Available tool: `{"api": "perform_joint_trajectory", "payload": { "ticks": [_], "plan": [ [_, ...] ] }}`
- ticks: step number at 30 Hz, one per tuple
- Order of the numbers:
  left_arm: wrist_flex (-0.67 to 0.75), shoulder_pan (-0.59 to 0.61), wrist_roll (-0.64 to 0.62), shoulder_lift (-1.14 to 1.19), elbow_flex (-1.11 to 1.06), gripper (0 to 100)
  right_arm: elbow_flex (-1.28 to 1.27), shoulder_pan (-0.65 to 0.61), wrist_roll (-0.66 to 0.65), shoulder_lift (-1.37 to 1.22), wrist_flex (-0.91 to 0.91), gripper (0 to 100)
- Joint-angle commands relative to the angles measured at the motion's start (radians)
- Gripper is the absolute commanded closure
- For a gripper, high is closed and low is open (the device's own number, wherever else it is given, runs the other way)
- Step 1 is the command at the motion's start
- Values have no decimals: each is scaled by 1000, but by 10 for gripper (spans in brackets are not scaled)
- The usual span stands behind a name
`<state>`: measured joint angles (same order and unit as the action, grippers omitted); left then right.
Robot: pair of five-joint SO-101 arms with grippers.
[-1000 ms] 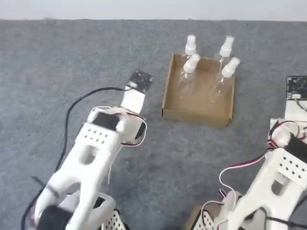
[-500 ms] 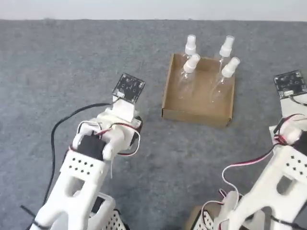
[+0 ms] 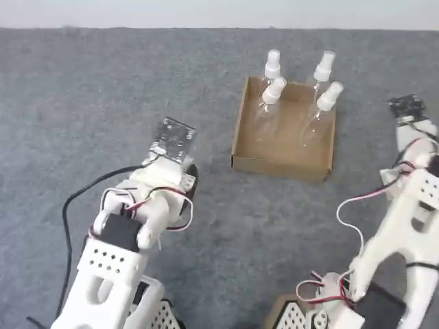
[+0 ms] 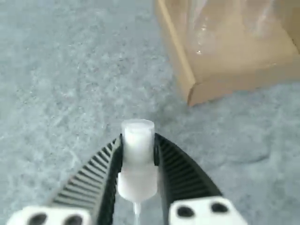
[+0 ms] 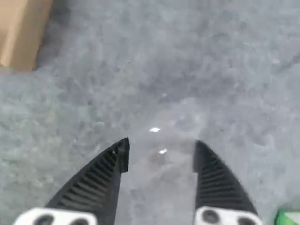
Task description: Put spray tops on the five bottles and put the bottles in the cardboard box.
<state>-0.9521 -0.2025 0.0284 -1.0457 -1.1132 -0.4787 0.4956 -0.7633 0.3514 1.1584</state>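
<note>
At the near edge of the bench (image 3: 226, 226), the left arm (image 3: 123, 240) rose from the near-left corner and the right arm (image 3: 411, 205) from the near-right one. The left gripper (image 4: 138, 139) was clamped on a white spray top (image 4: 137, 164), which stood upright between the two black fingers (image 4: 101, 173), its thin tube hanging below. It hung over grey carpet left of the bench's middle, a little short of the near-left corner of the cardboard box (image 4: 225, 51).

The right gripper (image 5: 161, 144) hung close to the bench's right edge with its fingers spread apart and nothing between them. On the carpet just beyond its tips lay a clear shape (image 5: 159, 140) with two bright glints; whether it was a bottle I could not tell. A corner of the box (image 5: 18, 33) showed off to one side.

Farther back, the cardboard box (image 3: 281, 166) sat right of the middle, toward the far edge. Four capped bottles (image 3: 273, 92) stood upright inside it, two at the far wall and two just in front of them.
</note>
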Motion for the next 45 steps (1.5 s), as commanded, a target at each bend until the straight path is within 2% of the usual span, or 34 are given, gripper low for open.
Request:
{"api": "perform_joint_trajectory", "payload": {
  "ticks": [1,14,21,45],
  "plan": [
    [29,58,-14,-61,-13,989,31,-62,-9,5,-16,803],
    [34,66,-12,-103,-45,989,104,-64,89,10,10,804],
    [86,66,-14,-103,-79,989,101,-41,49,8,8,804],
    [87,64,-14,-103,-107,989,-21,21,49,10,8,804]
  ]
}}
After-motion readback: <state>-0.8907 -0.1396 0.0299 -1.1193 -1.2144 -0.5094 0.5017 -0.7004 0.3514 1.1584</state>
